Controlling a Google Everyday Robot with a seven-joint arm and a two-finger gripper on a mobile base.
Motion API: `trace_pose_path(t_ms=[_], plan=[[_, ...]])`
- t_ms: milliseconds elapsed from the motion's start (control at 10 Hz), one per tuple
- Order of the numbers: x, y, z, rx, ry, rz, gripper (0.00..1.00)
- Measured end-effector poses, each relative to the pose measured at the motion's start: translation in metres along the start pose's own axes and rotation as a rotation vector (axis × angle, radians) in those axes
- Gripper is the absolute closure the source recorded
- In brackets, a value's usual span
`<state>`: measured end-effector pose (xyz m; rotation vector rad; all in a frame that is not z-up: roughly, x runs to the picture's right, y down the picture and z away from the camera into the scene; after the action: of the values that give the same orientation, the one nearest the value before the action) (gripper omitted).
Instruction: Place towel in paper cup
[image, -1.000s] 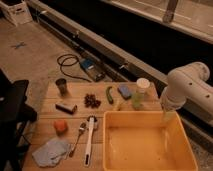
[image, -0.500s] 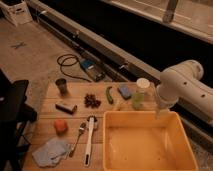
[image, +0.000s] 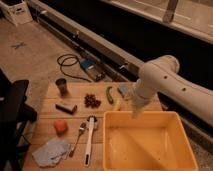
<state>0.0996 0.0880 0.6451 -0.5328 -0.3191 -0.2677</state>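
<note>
A crumpled grey-blue towel (image: 51, 151) lies on the front left corner of the wooden table (image: 50, 115). A small dark cup (image: 62, 86) stands upright at the table's back left. My white arm (image: 160, 80) reaches in from the right and points down. The gripper (image: 136, 112) hangs at the back rim of the yellow bin (image: 145, 145), far to the right of the towel and the cup. The arm hides what stands behind it.
On the table are an orange lump (image: 60, 126), a dark bar (image: 66, 107), dark berries (image: 91, 100), a green pod (image: 109, 94), a blue sponge (image: 123, 90), a spoon (image: 80, 135) and a white utensil (image: 89, 140). A black chair (image: 15, 110) stands at left. A cable (image: 70, 64) lies on the floor.
My arm has swung left across the back of the table. It now covers the pale cup that stood at the back right. The towel and other objects have not moved.
</note>
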Motion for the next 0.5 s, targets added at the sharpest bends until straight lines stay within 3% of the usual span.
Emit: trace_pose_path(t_ms=[200, 500], plan=[[-0.0324, -0.0016, 0.0009, -0.003, -0.028, -0.080, 0.35], [-0.0315, -0.0016, 0.0007, -0.002, -0.027, -0.079, 0.35]])
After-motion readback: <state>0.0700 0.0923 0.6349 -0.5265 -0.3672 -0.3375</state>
